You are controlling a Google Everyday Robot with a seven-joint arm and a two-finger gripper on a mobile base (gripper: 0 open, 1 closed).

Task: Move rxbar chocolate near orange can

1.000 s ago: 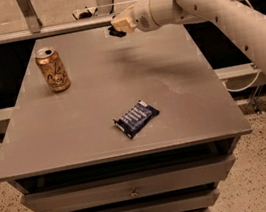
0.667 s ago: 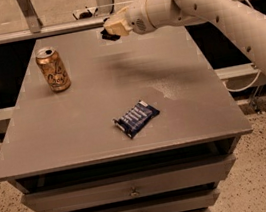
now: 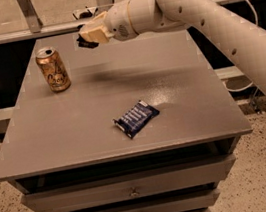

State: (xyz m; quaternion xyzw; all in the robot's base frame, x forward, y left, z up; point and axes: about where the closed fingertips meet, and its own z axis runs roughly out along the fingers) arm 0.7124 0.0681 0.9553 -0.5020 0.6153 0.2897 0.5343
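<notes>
Gripper (image 3: 87, 38) hangs over the far edge of my grey table (image 3: 185, 84), at 2 o'clock from the orange can (image 3: 53, 69), fingers pinched on the dark rxbar chocolate (image 3: 87, 43). The bar is in the air, near the can, not touching. The can stands upright. A blue-and-white bar (image 3: 136, 118) lies at its 4 o'clock, well apart.

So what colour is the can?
The can is golden-orange, silver-topped, clear in the camera view; the gripper hangs farther back.
</notes>
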